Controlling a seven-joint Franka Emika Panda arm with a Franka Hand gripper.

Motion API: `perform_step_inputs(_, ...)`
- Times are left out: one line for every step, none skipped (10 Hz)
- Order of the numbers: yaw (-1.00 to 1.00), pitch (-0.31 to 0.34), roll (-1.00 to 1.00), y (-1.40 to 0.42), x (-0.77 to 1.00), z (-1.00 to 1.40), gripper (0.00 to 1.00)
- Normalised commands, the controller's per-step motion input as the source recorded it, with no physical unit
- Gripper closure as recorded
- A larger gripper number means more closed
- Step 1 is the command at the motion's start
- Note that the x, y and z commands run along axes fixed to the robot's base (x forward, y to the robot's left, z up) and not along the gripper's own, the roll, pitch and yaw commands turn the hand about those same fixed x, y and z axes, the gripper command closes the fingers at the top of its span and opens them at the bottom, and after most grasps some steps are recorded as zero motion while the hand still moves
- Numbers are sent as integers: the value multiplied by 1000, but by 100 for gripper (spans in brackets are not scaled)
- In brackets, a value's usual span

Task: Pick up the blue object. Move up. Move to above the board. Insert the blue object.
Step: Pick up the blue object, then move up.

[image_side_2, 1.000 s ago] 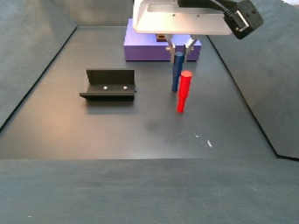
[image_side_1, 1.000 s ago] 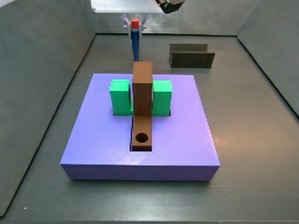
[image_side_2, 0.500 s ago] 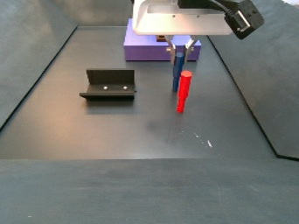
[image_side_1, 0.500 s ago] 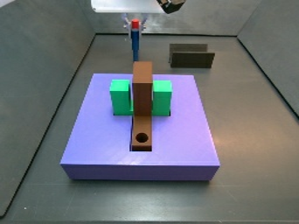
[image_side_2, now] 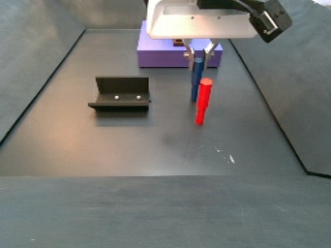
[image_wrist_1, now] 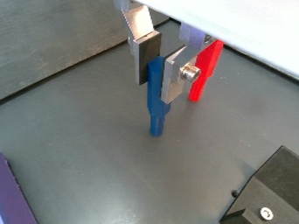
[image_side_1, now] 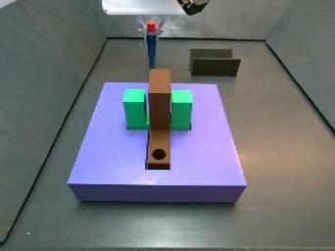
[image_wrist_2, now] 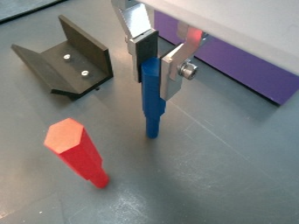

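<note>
The blue object (image_wrist_1: pixel 156 109) is a thin blue peg standing upright on the dark floor, also seen in a wrist view (image_wrist_2: pixel 152 109) and in both side views (image_side_1: pixel 153 46) (image_side_2: pixel 195 76). My gripper (image_wrist_1: pixel 158 80) (image_wrist_2: pixel 158 79) is shut on its upper end, one silver finger with its dark pad on each side; in the side views the gripper (image_side_2: pixel 198 53) (image_side_1: pixel 151 26) hangs low over the floor beyond the platform. The board (image_side_1: pixel 160 103) is a brown plank lying on the purple platform (image_side_1: pixel 197 167), with its round hole (image_side_1: pixel 160 154) at the near end.
A red peg (image_side_2: pixel 203 102) (image_wrist_2: pixel 79 150) (image_wrist_1: pixel 205 70) stands upright right beside the blue one. A green block (image_side_1: pixel 133 108) straddles the board. The fixture (image_side_2: pixel 120 94) (image_wrist_2: pixel 70 57) (image_side_1: pixel 214 64) stands on the floor to one side. Grey walls enclose the floor.
</note>
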Motion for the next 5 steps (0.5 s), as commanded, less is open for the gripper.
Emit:
perform_step_inputs(0,0,0,0,0,0,100)
perform_step_inputs(0,0,0,0,0,0,100)
perform_step_inputs(0,0,0,0,0,0,100)
perform_step_inputs(0,0,0,0,0,833,100)
perform_step_inputs(-5,-29,1,-26,38,821,100)
